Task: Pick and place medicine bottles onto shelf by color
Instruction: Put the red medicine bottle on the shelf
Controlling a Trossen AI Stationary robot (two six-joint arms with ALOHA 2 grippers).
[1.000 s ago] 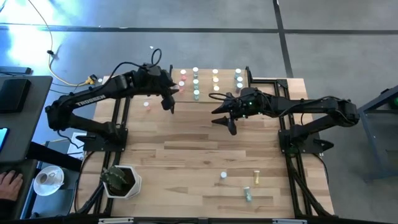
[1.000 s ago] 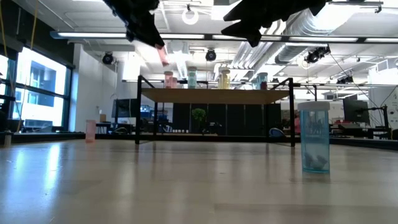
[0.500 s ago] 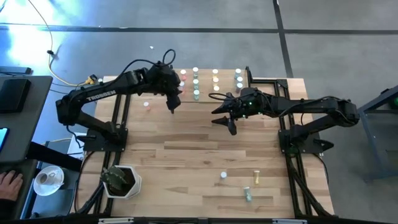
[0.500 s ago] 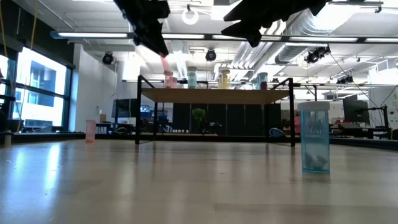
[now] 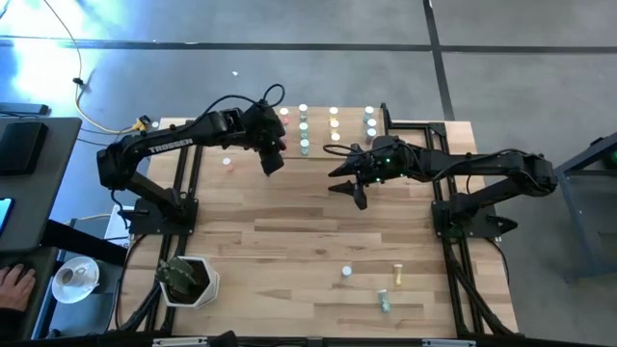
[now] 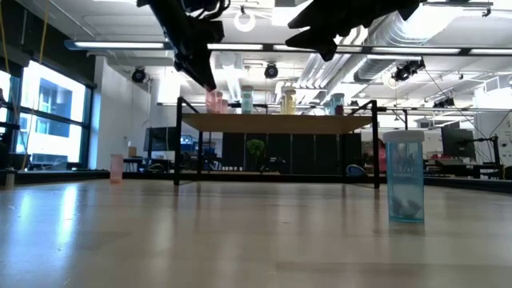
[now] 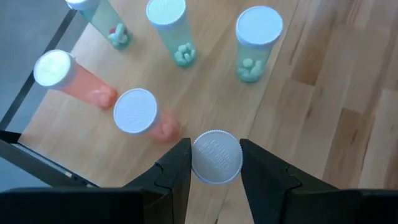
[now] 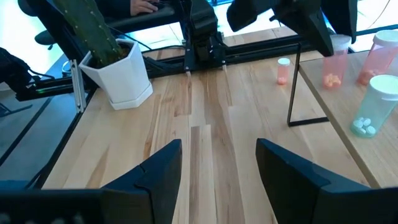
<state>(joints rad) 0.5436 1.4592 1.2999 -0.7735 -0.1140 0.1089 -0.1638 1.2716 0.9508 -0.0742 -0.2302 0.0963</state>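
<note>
**Inspector:** What did the containers hold?

**Recorder:** On the shelf [image 7: 292,99], three green bottles [image 7: 256,42] held pale pills and two pink bottles [image 7: 140,115] held pink ones. All were translucent cylinders with white ribbed caps. The left gripper [image 7: 214,163] was clamped on a white-capped bottle [image 7: 216,157] above the shelf's near edge, just beside the pink pair.

**Inspector:** And the right arm?

**Recorder:** The right gripper [image 8: 217,168] hung with its jaws apart and nothing between them, over bare plank tabletop [image 5: 318,222] in front of the shelf.

**Inspector:** Anything loose, and what room remained?

**Recorder:** One pink bottle [image 5: 228,162] stood on the tabletop left of the shelf. Three more bottles [image 5: 346,273] sat near the table's front right. A white faceted pot [image 5: 189,281] occupied the front left corner. The middle planks lay open.
</note>
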